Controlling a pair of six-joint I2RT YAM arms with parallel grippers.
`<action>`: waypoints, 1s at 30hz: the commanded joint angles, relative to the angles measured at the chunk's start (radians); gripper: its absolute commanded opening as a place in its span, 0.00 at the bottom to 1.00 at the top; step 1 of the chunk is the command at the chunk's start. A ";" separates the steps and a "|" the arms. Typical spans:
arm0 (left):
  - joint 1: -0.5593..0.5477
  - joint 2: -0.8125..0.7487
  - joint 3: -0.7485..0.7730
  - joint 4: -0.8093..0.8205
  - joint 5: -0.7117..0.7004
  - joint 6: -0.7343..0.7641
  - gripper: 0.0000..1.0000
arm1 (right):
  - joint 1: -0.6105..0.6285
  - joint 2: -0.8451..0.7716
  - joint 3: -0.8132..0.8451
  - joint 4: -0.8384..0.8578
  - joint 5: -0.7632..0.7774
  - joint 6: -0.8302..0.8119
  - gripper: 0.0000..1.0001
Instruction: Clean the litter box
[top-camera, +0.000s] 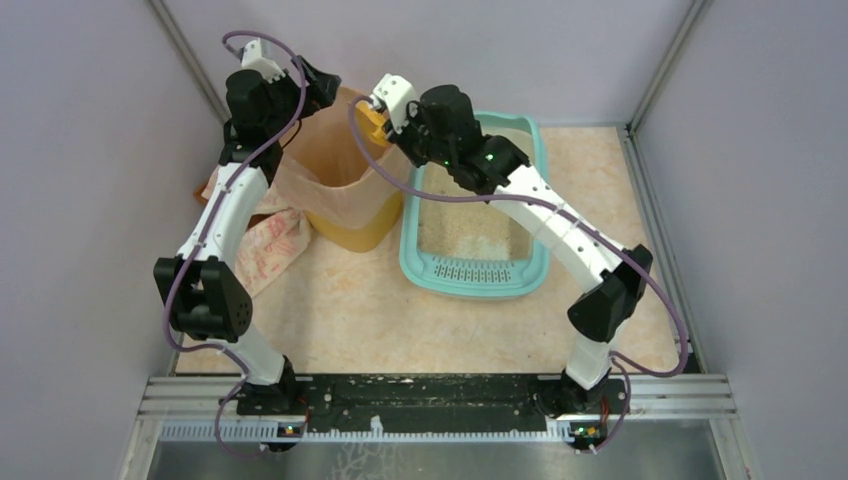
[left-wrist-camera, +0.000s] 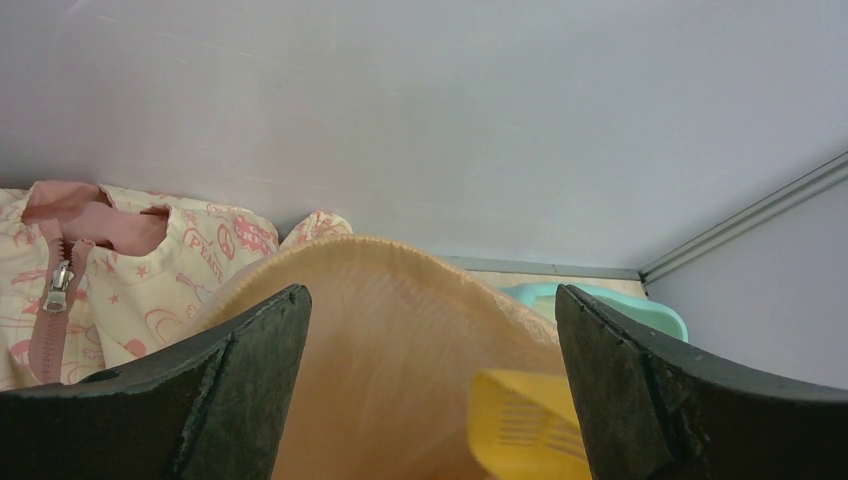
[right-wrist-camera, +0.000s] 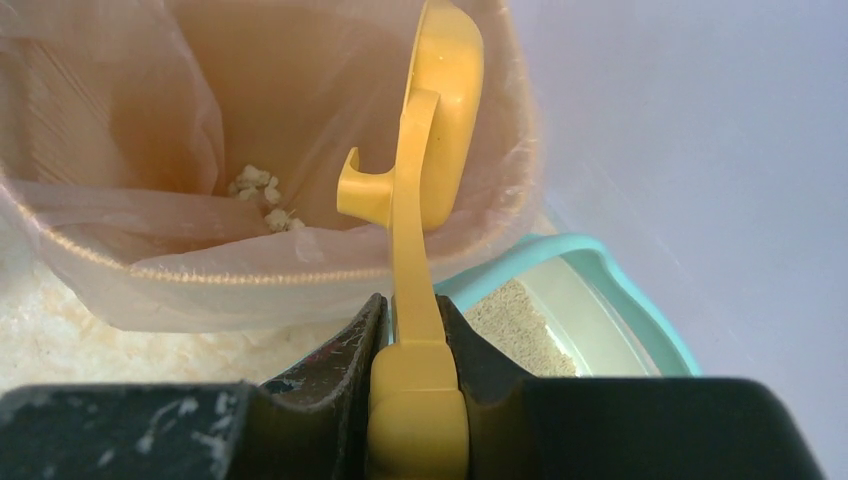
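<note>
The litter box (top-camera: 475, 272) sits on the bench (top-camera: 350, 320) right of centre, its grille (top-camera: 478, 268) at the near end. Beige litter (top-camera: 470, 232) covers its floor. The right arm crosses over the far part of it.

Just left of it stands the bin (top-camera: 345, 225), lined with a peach bag (right-wrist-camera: 120, 150) folded out over the rim. A few pale clumps (right-wrist-camera: 262, 195) lie at the bottom of the bag.

The right pincer (right-wrist-camera: 410, 305) is clamped on the handle of the scoop (right-wrist-camera: 425, 150). The scoop's head is turned edge-on and reaches into the mouth of the bag at the side nearest the litter box. From that angle I cannot tell whether anything is left on the scoop.

The left pincer (left-wrist-camera: 430, 295) hangs over the bin's far-left rim with its fingers (left-wrist-camera: 250, 380) wide apart, holding nothing. It looks across the top of the bag.

A pink-printed cloth (left-wrist-camera: 110, 280) with a zip lies on the bench against the bin's left side.
</note>
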 joint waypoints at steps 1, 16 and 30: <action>0.008 -0.018 -0.004 0.035 0.015 -0.007 0.97 | -0.008 -0.151 -0.049 0.204 0.055 0.060 0.00; 0.009 -0.019 -0.019 0.040 0.024 -0.010 0.97 | -0.457 -0.264 -0.338 0.602 -0.588 0.920 0.00; 0.023 -0.009 -0.026 0.034 0.023 -0.004 0.98 | -0.700 -0.351 -0.367 0.066 -0.444 0.744 0.00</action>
